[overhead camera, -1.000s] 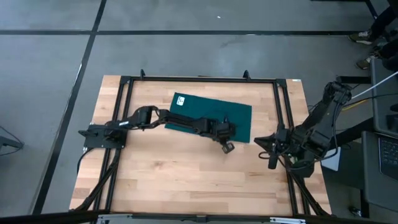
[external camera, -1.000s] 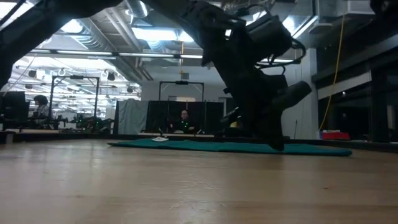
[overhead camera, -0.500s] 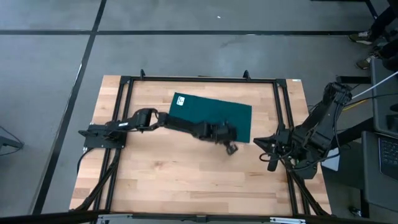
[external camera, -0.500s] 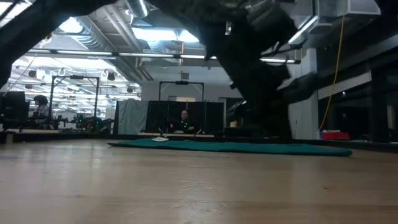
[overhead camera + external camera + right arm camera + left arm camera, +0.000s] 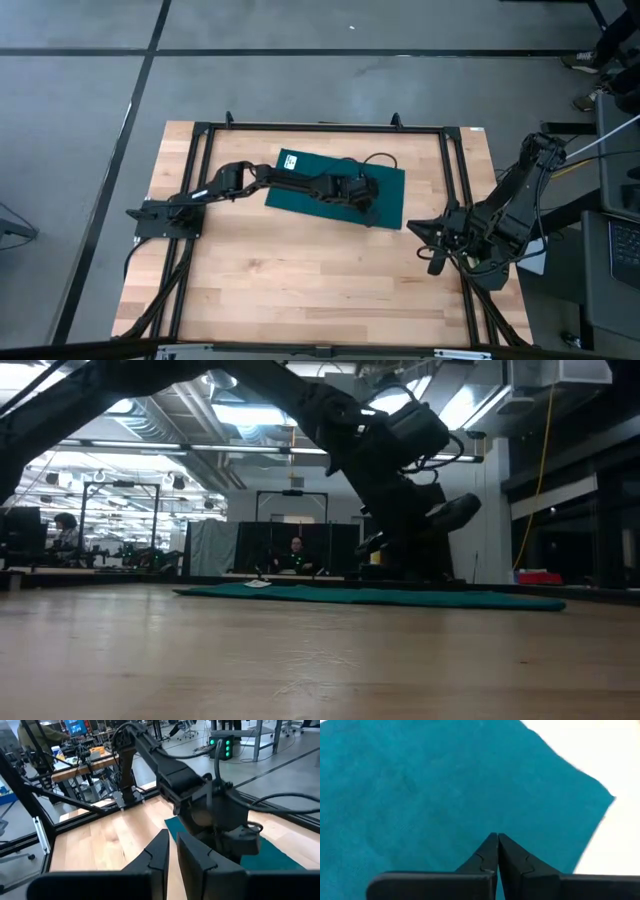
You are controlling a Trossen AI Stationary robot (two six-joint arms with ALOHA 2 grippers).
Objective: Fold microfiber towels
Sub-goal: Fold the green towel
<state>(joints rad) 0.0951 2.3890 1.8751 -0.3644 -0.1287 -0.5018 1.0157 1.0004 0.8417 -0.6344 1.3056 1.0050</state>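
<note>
Left gripper (image 5: 371, 197), fingers pressed shut and empty, hovers over the teal towel (image 5: 300, 175) on its outstretched arm; right gripper (image 5: 434, 262), nearly closed, waits beyond the towel.

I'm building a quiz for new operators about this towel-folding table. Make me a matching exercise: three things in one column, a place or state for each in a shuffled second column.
Things:
1. towel
2. left hand
3. right hand

Places or states:
A. at the table's right edge, off the cloth
B. lying flat at the table's far middle
C. shut, over the cloth's right part

Pairs: 1-B, 2-C, 3-A
</note>
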